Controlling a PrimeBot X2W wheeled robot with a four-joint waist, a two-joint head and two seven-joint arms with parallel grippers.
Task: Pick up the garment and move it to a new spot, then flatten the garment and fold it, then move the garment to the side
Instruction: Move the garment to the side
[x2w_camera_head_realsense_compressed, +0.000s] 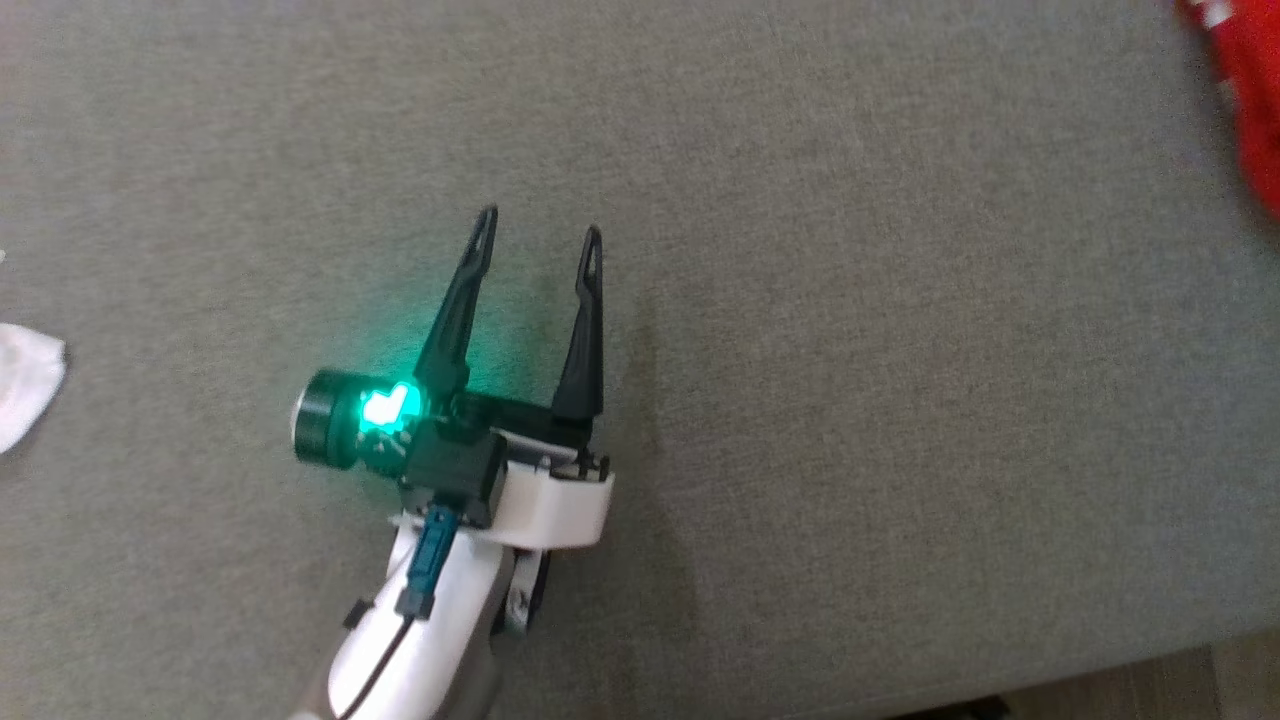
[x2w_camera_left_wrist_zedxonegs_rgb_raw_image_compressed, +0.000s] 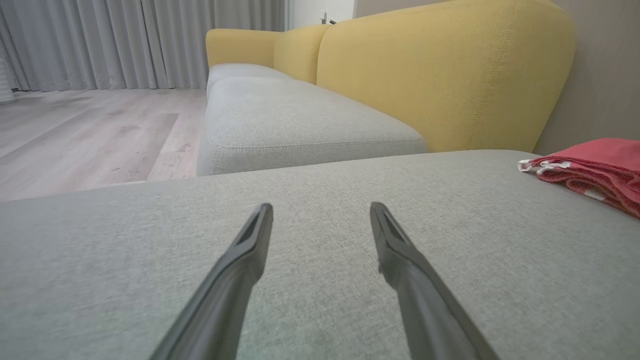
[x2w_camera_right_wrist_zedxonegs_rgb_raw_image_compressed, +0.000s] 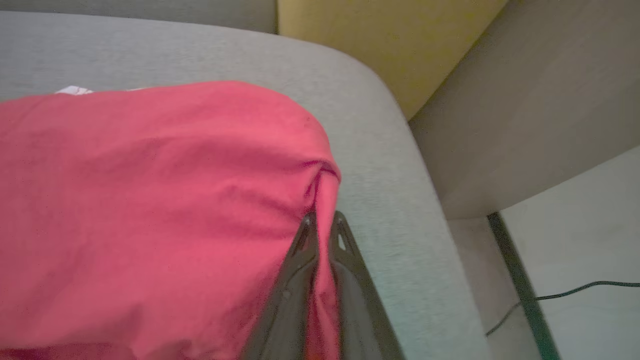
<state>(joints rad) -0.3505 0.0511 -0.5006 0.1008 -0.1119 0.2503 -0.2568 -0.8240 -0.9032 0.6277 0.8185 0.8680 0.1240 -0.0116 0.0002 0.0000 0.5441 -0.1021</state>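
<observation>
The head camera looks steeply down from above on the grey cushion (x2w_camera_head_realsense_compressed: 900, 400). It stands far enough off to take in the whole left gripper (x2w_camera_head_realsense_compressed: 540, 222) and a strip of floor (x2w_camera_head_realsense_compressed: 1180, 692) past the cushion's near edge. The left wrist camera sits low, almost level with the cushion top, and faces along its fingers toward the yellow sofa back (x2w_camera_left_wrist_zedxonegs_rgb_raw_image_compressed: 440, 75). Both views catch the garment (x2w_camera_head_realsense_compressed: 1250, 100) at the cushion's right side. The right wrist camera hangs close above that garment, tilted down at the cushion's rounded corner.
</observation>
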